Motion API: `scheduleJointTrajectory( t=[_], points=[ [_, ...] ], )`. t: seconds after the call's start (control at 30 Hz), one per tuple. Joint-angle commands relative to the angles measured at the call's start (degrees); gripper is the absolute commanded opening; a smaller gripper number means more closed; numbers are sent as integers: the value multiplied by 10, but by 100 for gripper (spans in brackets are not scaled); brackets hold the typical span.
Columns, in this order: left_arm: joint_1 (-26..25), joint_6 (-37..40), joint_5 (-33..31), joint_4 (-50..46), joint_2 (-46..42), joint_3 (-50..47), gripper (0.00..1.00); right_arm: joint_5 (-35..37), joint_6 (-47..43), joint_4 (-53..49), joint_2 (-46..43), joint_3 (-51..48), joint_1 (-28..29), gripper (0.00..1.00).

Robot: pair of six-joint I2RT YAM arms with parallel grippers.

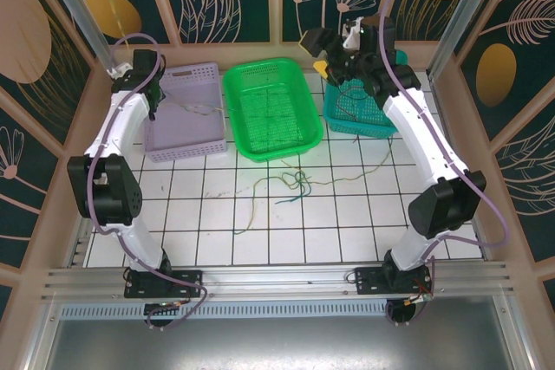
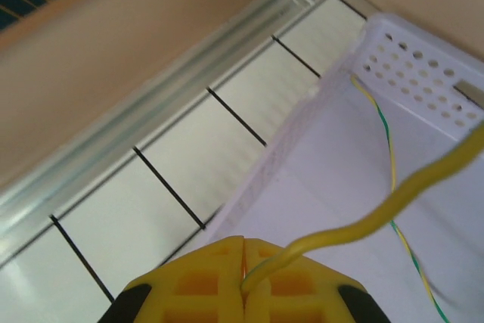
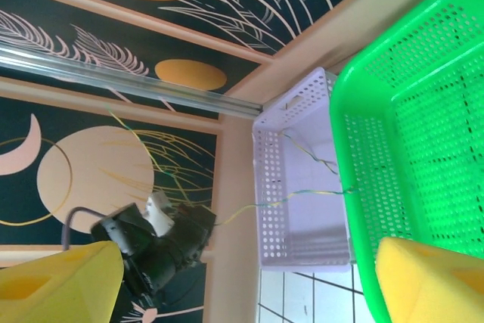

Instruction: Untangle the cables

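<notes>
The left claw (image 2: 243,266) is clamped fully together, its two yellow fingers (image 2: 204,281) pinching one yellow cable (image 2: 363,221). The cable leaves the pinch toward 2 o'clock in the left wrist view. This claw hangs over the lavender basket (image 2: 420,73), close to that basket's 9 o'clock wall as the top view shows it. One thin yellow-and-green strand (image 2: 390,158) lies inside the basket, running from about 12 to 5 o'clock. I cannot tell whether it is a second cable or the far end of the pinched one.

The right claw (image 3: 242,285) stands wide open, its two yellow fingers (image 3: 53,285) far apart with nothing between them. In the top view it is raised above the teal basket (image 1: 355,120).

Three baskets sit in a row along the far side of the white gridded worktop (image 1: 364,214). The lavender one is at 10 o'clock, the green basket (image 1: 260,67) at 12 and the teal one at 2.

The rest of the cables (image 1: 295,184) lie on the worktop in one loose knot near its middle, just off the green basket's 6 o'clock edge. One pale end trails toward 7 o'clock and another runs toward 3 o'clock. The strands are too thin and overlapped to count.
</notes>
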Motion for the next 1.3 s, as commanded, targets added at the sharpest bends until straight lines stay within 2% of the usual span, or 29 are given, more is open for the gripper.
scheduleJointTrajectory(
  t=[0.0,0.13,0.3,0.43,0.6,0.73,0.93,1.13,1.27],
  points=[
    [1,31,-98,17,-14,44,0,-2,4,27,-36,-43,12,87],
    [7,64,-164,25,19,86,0,3,11,40,-66,-97,22,86],
    [8,103,-192,50,81,102,0,7,16,42,-95,-144,32,86],
    [7,128,-130,92,99,54,0,11,13,36,-111,-168,32,86],
    [0,167,-87,98,84,-33,0,10,5,29,-117,-180,32,86],
    [-3,197,-45,58,70,-80,0,5,6,35,-117,-194,32,86],
    [-3,221,42,-56,106,-59,0,-2,17,56,-117,-213,34,84],
    [-3,245,116,-127,143,-16,0,-6,18,61,-119,-221,36,84],
    [-3,262,142,-184,183,24,0,-5,20,66,-129,-235,37,83]
  ],
)
